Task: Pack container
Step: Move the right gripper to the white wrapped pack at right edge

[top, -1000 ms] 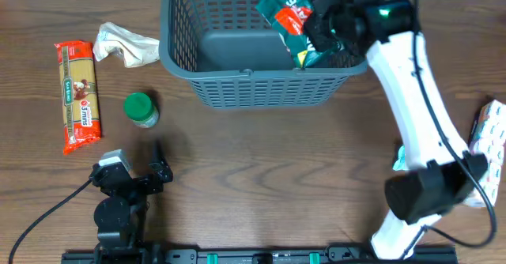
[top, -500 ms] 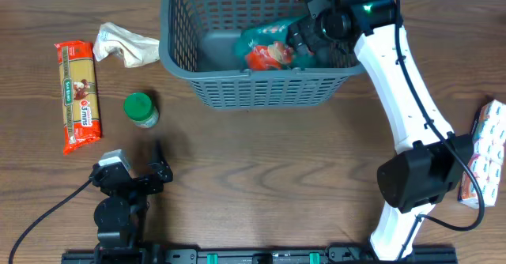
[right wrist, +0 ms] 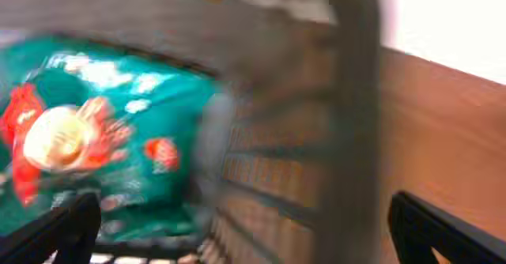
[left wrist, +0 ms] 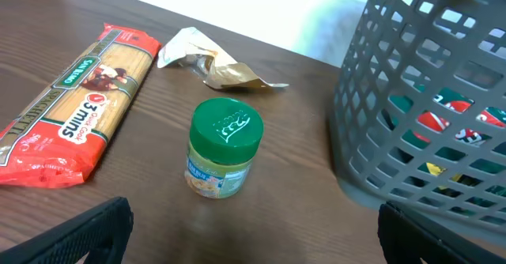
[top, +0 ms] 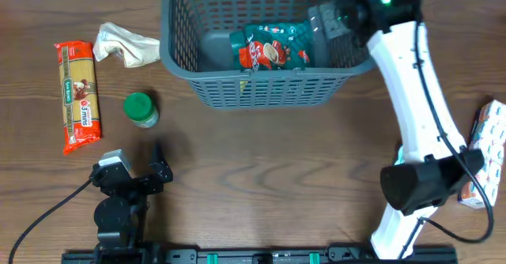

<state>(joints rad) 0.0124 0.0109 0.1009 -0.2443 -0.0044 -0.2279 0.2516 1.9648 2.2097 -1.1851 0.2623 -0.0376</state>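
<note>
My right end effector (top: 322, 20) has just let go and stands spread; the green bag (top: 273, 49) now lies inside the container (top: 261, 90) on the worktop (top: 277, 177); the jar (top: 141, 110) is not packed yet.

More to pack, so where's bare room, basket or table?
In the container, the left end beside the green snack bag is bare floor. The table in front is open wood. Crowded: far left, around pasta pack, jar, crumpled wrapper.
</note>
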